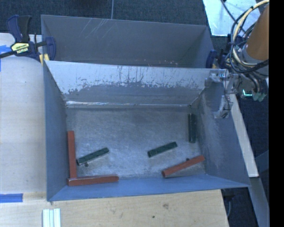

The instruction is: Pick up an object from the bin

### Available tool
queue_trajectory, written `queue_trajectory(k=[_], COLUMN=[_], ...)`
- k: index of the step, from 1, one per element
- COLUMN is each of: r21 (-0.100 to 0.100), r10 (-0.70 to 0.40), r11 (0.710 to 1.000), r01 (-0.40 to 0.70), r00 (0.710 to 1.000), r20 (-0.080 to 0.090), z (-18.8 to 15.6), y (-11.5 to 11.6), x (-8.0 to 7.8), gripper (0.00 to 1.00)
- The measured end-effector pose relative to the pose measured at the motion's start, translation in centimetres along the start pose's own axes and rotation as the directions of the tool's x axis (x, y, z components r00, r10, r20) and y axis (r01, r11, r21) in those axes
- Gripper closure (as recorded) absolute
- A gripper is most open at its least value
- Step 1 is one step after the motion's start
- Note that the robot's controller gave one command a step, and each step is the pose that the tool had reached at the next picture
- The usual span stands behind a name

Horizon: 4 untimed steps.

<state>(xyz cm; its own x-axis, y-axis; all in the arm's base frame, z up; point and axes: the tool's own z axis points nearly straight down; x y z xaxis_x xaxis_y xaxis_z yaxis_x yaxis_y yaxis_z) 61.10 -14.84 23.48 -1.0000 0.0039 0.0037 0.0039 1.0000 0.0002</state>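
Hanging above the right sloping wall of the grey metal bin (132,46), the gripper (224,109) cannot be judged spread or closed. Nearest lies a slim, straight dark green stick (192,128) at the floor's right edge, long axis running near to far.

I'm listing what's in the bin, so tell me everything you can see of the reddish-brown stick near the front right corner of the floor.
The reddish-brown stick is a long, thin, straight bar of even colour with a dull surface; its material cannot be told. It lies flat on the bin floor near the front right corner, slanted, its right end farther back than its left. That right end is at the foot of the right wall. A dark green stick lies just behind it, apart.
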Motion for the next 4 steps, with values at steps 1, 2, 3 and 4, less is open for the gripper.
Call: queue_trajectory(k=[1,2,3,4], r21=[-0.001,-0.003,0.001,0.005], r10=[-0.008,-0.136,-0.131,-0.291], r11=[1.0,0.991,0.991,0.957], r01=[0.008,0.136,0.131,0.291], r00=[1.0,0.991,0.991,0.957], r20=[-0.003,0.004,0.008,0.016], z=[15.6,16.5,16.3,0.3], y=[1.8,10.9,10.5,12.3], x=[6.9,8.3,8.2,5.5], gripper=[0.0,0.0,1.0,1.0])
